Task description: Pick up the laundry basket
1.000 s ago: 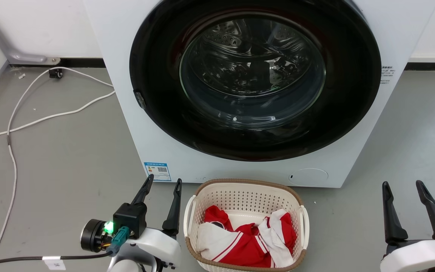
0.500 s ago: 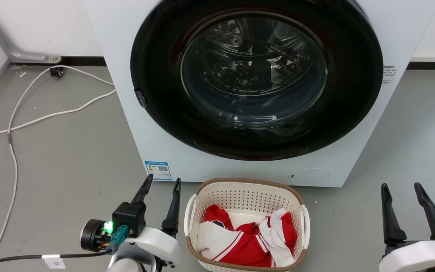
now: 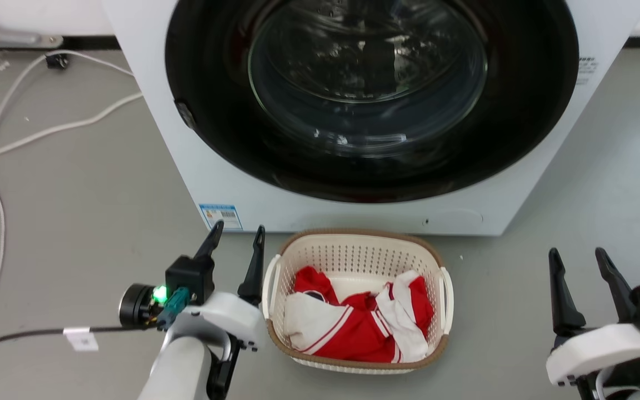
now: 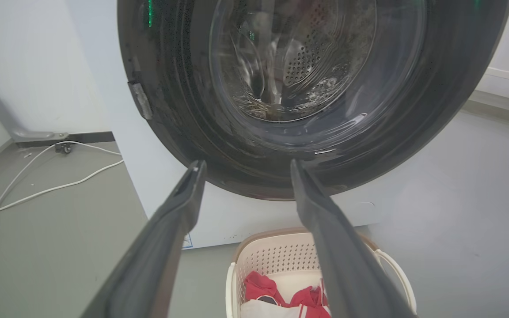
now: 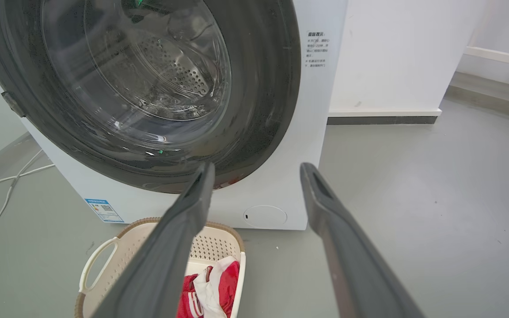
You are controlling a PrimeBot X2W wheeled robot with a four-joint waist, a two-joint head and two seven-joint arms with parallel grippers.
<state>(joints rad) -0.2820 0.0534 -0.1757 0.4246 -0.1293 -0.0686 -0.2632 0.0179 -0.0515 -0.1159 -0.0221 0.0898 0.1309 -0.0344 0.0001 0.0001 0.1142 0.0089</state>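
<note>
The laundry basket (image 3: 353, 258) sits on the floor (image 3: 75, 194) just in front of the washing machine (image 3: 186, 166), holding red and white clothes (image 3: 353, 333). The left end effector (image 3: 239, 226) hangs just beside its left side, released and empty. The right end effector (image 3: 575, 253), also released, stands well apart.

Left gripper (image 4: 246, 162) fingers spread, empty. Basket (image 4: 276, 260) on floor just before washer (image 4: 237, 216), red-white clothes (image 4: 261, 287) inside. White cable (image 4: 42, 192) on floor, left.

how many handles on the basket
2. The left handle is on the basket's side beside the left gripper; the right handle is on the opposite side.
</note>
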